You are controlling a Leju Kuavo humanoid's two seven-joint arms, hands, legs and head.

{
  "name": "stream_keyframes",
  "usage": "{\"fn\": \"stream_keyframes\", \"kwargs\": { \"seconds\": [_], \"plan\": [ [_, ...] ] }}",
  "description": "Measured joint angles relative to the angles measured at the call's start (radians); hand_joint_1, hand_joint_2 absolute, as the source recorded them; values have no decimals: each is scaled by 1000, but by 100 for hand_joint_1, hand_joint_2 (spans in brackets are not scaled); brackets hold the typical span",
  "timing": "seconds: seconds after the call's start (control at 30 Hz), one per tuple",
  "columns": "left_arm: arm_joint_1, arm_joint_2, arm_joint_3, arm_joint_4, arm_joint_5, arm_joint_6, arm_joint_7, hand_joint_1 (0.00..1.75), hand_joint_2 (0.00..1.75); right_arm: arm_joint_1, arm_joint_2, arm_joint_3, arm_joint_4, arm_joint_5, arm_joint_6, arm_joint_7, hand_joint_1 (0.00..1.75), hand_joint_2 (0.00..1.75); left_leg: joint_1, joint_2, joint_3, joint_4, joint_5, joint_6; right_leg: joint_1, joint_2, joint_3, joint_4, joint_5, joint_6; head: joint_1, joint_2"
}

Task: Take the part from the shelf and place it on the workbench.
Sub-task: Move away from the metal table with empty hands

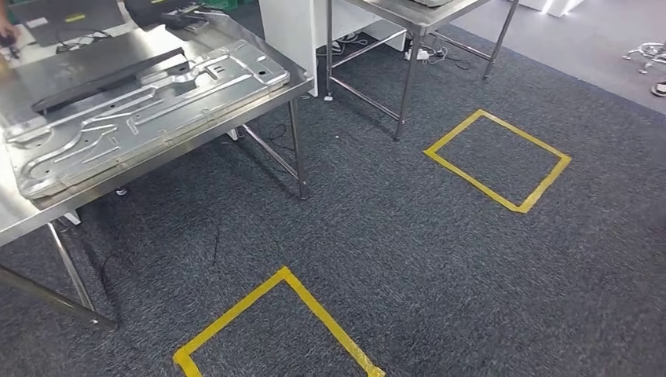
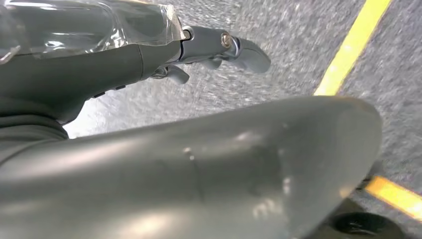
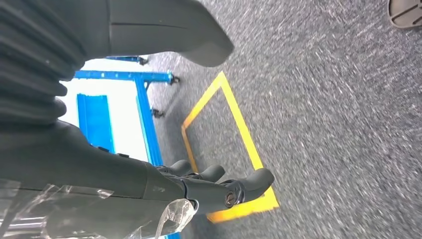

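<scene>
A large stamped silver metal panel (image 1: pixel 149 110) lies flat on the steel workbench (image 1: pixel 20 218) at the left of the head view. A long black bar (image 1: pixel 110 78) rests on the bench just behind it. My left hand (image 2: pixel 219 50) hangs over the grey carpet with its fingers apart and nothing in it. My right hand (image 3: pixel 219 186) also hangs low over the carpet, fingers loosely extended and holding nothing. A blue shelf frame (image 3: pixel 144 114) stands beyond it in the right wrist view.
Two yellow tape squares mark the carpet, one close in front (image 1: pixel 236 310) and one farther to the right (image 1: pixel 471 178). A second steel table (image 1: pixel 408 20) stands at the back with cables under it. A person's hand (image 1: pixel 6 35) shows at the far left edge.
</scene>
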Motion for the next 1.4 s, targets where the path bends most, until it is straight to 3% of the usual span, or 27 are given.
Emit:
{"fn": "stream_keyframes", "kwargs": {
  "seconds": [0.07,0.13,0.2,0.27,0.3,0.4,0.5,0.63,0.67,0.73,0.8,0.87,0.9,0.93,1.0,1.03,1.1,1.17,1.23,1.3,1.37,1.4],
  "plan": [
    [-1,1,0,0,1,-2,5,0,175,3,0,0,1,-1,0,3,0,175,-6,16,-4,1,-1,21,-6,22,-10,1,4,13,1,0],
    [-5,2,0,0,2,-2,5,0,175,6,0,0,2,-1,1,5,0,175,-10,38,-5,0,4,39,-7,-16,-28,35,-14,17,2,0],
    [-4,3,0,0,3,-2,4,0,175,4,0,0,3,-1,0,8,0,175,-18,65,-6,0,7,53,1,-80,-85,159,-80,12,2,0],
    [1,3,0,0,3,-2,4,0,175,2,1,0,3,-3,-1,7,0,175,-30,95,-9,0,7,62,7,-100,-154,307,-143,7,3,0],
    [2,3,0,0,3,-2,2,0,175,3,1,0,3,-3,-1,6,0,175,-36,108,-10,0,7,65,11,-102,-168,338,-149,2,3,0],
    [0,3,0,0,3,-2,-4,0,175,4,0,0,3,-3,-1,1,0,175,-47,131,-10,0,6,68,20,-104,-141,297,-115,-13,2,0],
    [-1,3,0,0,3,-1,-6,0,175,4,0,0,3,-3,-1,1,0,175,-48,134,-10,0,6,68,22,-105,-131,280,-106,-16,2,0],
    [-5,1,0,0,5,3,-17,0,175,2,-2,1,3,-1,-1,-3,0,175,-59,170,-5,1,2,64,51,-156,-6,46,-31,-53,2,0],
    [-6,1,0,0,6,3,-18,0,175,2,-2,1,3,-1,-1,-4,0,175,-59,172,-4,6,-3,59,52,-155,3,25,-24,-57,3,0],
    [-7,0,0,0,7,2,-17,0,175,1,0,2,3,-3,-2,-7,0,175,-55,141,-26,66,-43,43,45,-128,2,14,-11,-61,2,0],
    [-3,1,0,0,9,2,-14,0,175,-2,0,4,3,-4,-2,-9,0,175,-46,96,-85,199,-113,29,40,-109,-2,12,-5,-63,1,0],
    [2,1,0,0,13,2,-8,0,175,-1,0,7,3,-4,-2,-9,0,175,-39,87,-133,301,-146,22,39,-85,-6,12,-2,-61,1,0],
    [4,2,0,0,14,2,-6,0,175,0,0,9,3,-6,-2,-8,0,175,-36,86,-132,298,-133,20,39,-71,-7,13,0,-59,0,0],
    [4,2,0,0,15,2,-3,0,175,1,0,10,3,-7,-2,-7,0,175,-34,82,-112,254,-102,19,37,-57,-7,14,1,-57,0,0],
    [3,3,0,0,17,2,2,0,175,1,0,14,3,-11,-2,-6,0,175,-29,44,-45,106,-32,17,37,-32,-9,18,2,-51,0,0],
    [3,3,0,0,17,2,4,0,175,0,0,15,3,-11,-2,-5,0,175,-27,24,-22,50,-10,20,37,-20,-12,20,3,-46,0,0],
    [3,3,0,0,17,1,5,0,175,0,0,16,4,-13,-2,-2,0,175,-27,7,-7,7,0,31,38,1,-21,22,7,-36,1,0],
    [0,3,0,0,15,1,5,0,175,4,-2,16,4,-17,-2,1,0,175,-30,28,-7,5,5,47,34,15,-28,23,9,-26,1,0],
    [-3,4,0,0,12,1,5,0,175,6,-4,16,4,-20,-3,2,0,175,-31,51,-7,1,10,62,32,-21,-49,67,-18,-18,2,0],
    [-2,6,0,0,9,1,5,0,175,4,-4,16,4,-22,-4,2,0,175,-32,76,-9,0,11,72,33,-78,-110,196,-89,-12,5,0],
    [1,6,0,0,7,0,5,0,175,3,-3,16,4,-23,-4,2,0,175,-36,104,-12,0,10,75,30,-99,-172,327,-142,-8,5,0],
    [2,6,0,0,7,-1,4,0,175,3,-3,16,4,-24,-4,2,0,175,-37,117,-12,0,9,75,29,-102,-179,345,-141,-7,5,0]
  ]
}}
